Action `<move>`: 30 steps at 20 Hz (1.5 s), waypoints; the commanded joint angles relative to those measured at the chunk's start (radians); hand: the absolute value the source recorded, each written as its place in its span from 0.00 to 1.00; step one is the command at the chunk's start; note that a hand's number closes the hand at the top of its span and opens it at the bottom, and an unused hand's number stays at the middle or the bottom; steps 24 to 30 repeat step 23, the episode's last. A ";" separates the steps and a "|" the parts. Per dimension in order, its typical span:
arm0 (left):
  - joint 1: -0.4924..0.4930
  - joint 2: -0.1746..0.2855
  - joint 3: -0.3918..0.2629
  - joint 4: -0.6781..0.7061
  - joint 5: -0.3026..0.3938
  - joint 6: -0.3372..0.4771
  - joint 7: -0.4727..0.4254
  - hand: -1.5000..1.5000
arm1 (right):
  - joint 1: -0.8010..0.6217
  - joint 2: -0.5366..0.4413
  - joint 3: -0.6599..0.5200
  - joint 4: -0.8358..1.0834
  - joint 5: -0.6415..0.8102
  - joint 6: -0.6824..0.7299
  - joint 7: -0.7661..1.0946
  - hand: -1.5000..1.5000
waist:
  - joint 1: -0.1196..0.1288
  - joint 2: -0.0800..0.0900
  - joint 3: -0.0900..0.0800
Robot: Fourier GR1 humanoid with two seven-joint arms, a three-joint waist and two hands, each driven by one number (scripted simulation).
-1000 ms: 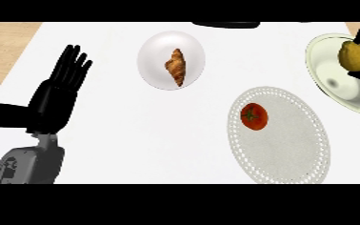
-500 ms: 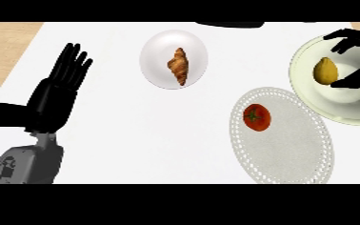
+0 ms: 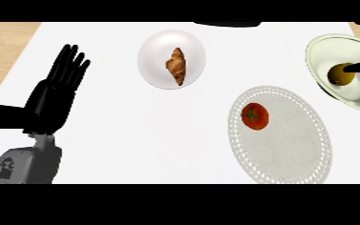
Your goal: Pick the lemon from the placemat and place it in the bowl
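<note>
The yellow-green lemon (image 3: 342, 74) lies inside the pale bowl (image 3: 321, 52) at the far right of the head view. Only a small black piece of my right hand (image 3: 354, 66) shows at the picture's right edge, right by the lemon's top; whether it still touches the fruit is unclear. The oval lace-edged placemat (image 3: 281, 143) lies right of centre, with a red tomato (image 3: 255, 116) on its upper left part. At the left, my left hand (image 3: 55, 95) rests open, fingers up, apart from everything.
A white plate (image 3: 156, 52) with a croissant (image 3: 176, 65) sits at the back centre. A dark object (image 3: 226, 24) lies at the counter's far edge. Wooden surface (image 3: 14, 38) shows beyond the counter's left edge.
My right hand, which was curled over the lemon in the bowl, has drawn off to the right, almost out of view. The lemon now lies mostly uncovered. The left hand has not moved.
</note>
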 commanded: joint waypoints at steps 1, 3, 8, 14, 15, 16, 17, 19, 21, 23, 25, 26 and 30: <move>0.019 0.012 0.013 0.005 0.009 -0.019 -0.008 0.50 | -0.005 -0.068 -0.092 0.050 -0.087 0.058 0.022 0.00 | 0.001 0.001 0.000; -0.002 -0.013 -0.015 -0.004 -0.014 0.011 0.003 0.50 | -0.004 -0.109 -0.106 0.050 -0.099 0.055 0.030 0.00 | -0.003 0.004 0.001; 0.006 -0.007 -0.004 -0.008 -0.015 0.013 0.001 0.50 | 0.051 -0.193 -0.135 0.078 -0.127 0.112 0.048 0.00 | -0.006 0.006 0.003; 0.016 0.003 0.015 -0.008 -0.001 -0.003 -0.015 0.50 | 0.137 -0.279 -0.145 0.072 -0.139 0.218 0.004 0.00 | -0.021 0.011 0.007; 0.001 -0.007 0.002 -0.022 -0.006 0.011 0.002 0.50 | 0.130 -0.282 -0.140 0.066 -0.133 0.206 0.024 0.00 | -0.011 0.013 0.009; 0.031 -0.009 0.002 -0.039 0.006 0.001 0.001 0.50 | 0.140 -0.297 -0.143 0.068 -0.136 0.219 0.033 0.00 | 0.000 0.007 0.008; 0.048 -0.021 0.003 -0.027 0.012 0.001 -0.009 0.50 | 0.160 -0.308 -0.140 0.058 -0.133 0.236 0.012 0.00 | -0.010 0.007 0.008; 0.008 -0.003 0.015 -0.028 0.005 0.010 0.004 0.50 | 0.166 -0.314 -0.141 0.055 -0.134 0.272 0.027 0.00 | -0.015 0.010 0.010; 0.026 -0.004 0.015 -0.030 0.024 -0.010 0.005 0.50 | 0.201 -0.307 -0.142 0.045 -0.136 0.276 -0.001 0.00 | -0.016 0.008 0.011; 0.012 -0.012 0.009 -0.020 -0.004 0.014 -0.005 0.50 | 0.212 -0.317 -0.129 0.024 -0.123 0.285 0.003 0.00 | -0.024 0.012 0.012; 0.012 -0.012 0.009 -0.020 -0.004 0.014 -0.005 0.50 | 0.212 -0.317 -0.129 0.024 -0.123 0.285 0.003 0.00 | -0.024 0.012 0.012; 0.012 -0.012 0.009 -0.020 -0.004 0.014 -0.005 0.50 | 0.212 -0.317 -0.129 0.024 -0.123 0.285 0.003 0.00 | -0.024 0.012 0.012; 0.012 -0.012 0.009 -0.020 -0.004 0.014 -0.005 0.50 | 0.212 -0.317 -0.129 0.024 -0.123 0.285 0.003 0.00 | -0.024 0.012 0.012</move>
